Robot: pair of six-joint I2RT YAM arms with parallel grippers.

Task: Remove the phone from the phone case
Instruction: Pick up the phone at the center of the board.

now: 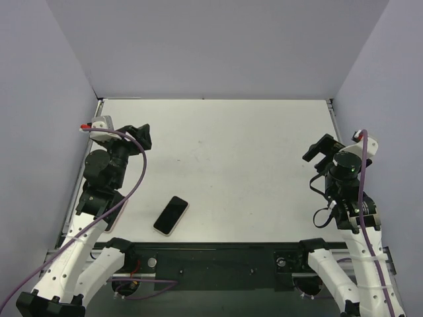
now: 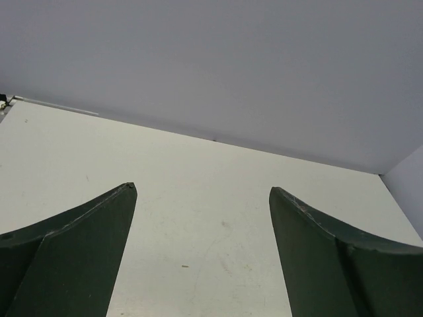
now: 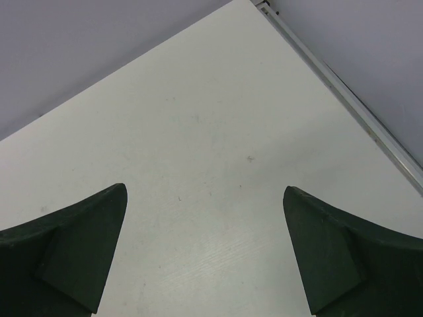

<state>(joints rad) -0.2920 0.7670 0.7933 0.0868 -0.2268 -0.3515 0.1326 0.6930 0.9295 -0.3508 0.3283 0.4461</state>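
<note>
phone [image 1: 171, 216] in its case lies flat on bench [image 1: 251, 145], near edge, left of centre, long axis slanting near-left to far-right. left pincer [image 1: 139, 136] way closer, phone sits near-right of it; right pincer [image 1: 318, 150] well apart. both spread, holding nothing

Left arm [image 1: 99, 177], 8 o'clock; right arm [image 1: 347, 183], 4 o'clock. White lower links, black joints and wrists. Purple cable [image 1: 143, 166] runs along each. White wrist housings [image 1: 101, 124], red tabs. Fingers [image 2: 73, 257] dark green, wedge-shaped, lightly scratched.

White table [image 1: 251, 172] between lilac walls [image 1: 218, 46]
</note>
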